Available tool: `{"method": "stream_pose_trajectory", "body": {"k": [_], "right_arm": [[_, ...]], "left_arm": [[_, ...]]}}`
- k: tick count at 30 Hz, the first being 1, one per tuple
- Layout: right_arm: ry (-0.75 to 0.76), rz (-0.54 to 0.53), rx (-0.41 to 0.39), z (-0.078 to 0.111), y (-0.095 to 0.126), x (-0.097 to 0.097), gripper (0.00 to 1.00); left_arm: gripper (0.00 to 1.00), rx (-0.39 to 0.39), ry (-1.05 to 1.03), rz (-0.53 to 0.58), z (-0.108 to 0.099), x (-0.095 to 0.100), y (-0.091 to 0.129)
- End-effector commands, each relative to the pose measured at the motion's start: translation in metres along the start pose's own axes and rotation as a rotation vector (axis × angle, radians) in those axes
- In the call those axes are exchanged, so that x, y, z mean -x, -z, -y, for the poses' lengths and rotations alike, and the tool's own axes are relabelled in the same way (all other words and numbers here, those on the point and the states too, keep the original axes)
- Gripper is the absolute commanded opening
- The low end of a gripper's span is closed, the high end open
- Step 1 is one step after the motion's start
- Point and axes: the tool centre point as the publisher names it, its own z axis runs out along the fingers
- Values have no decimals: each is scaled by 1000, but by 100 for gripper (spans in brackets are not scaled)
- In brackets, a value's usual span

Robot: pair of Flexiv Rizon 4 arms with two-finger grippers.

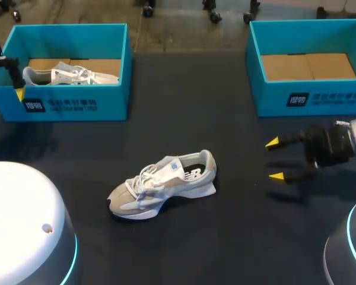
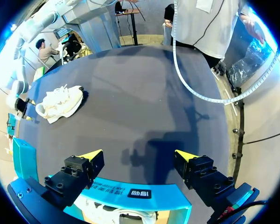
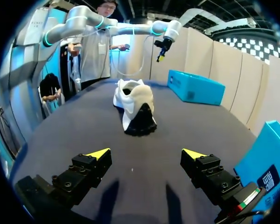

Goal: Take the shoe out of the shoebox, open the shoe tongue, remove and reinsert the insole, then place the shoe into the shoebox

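Dark table [image 1: 237, 237], nothing loose on it but the shoe [image 1: 163, 184], which lies on its sole, out of any box, untouched; so the take-out step looks done.

Judged progress: early. The tongue is not clearly pulled open and no insole lies beside the shoe; whether the insole has been out and back I cannot tell. Placing the shoe into a box is left.

The right gripper [image 1: 276, 159] sits to the heel side of the shoe, near but apart, fingers spread and empty. The left gripper [image 2: 139, 156] is well away past the toe side, over the near wall of the left shoebox [image 1: 77, 104], fingers also spread and empty. The right shoebox [image 1: 320, 98], beyond the heel side, shows only a cardboard floor.

View differences: the head view shows both boxes and a second shoe [image 1: 71, 75] in the left one. The right wrist view shows the shoe [image 3: 134, 105] heel-on, straight ahead of its fingers, collar opening visible. The left wrist view shows the box wall [image 2: 130, 193] right under its fingers and the shoe [image 2: 61, 102] far ahead, too small for tongue detail.
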Motion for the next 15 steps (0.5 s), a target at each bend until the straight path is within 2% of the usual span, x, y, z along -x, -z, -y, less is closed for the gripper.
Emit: {"method": "stream_pose_trajectory", "body": {"k": [1, 6, 15], "right_arm": [[-1, -9, 10, -6, -17, 8, 100], [6, -35, 14, -9, -35, 11, 100], [19, -100, 18, -14, -55, 15, 100]], "left_arm": [[100, 4, 0, -2, 1, 0, 0], [100, 4, 0, -2, 1, 0, 0], [100, 4, 0, -2, 1, 0, 0]]}}
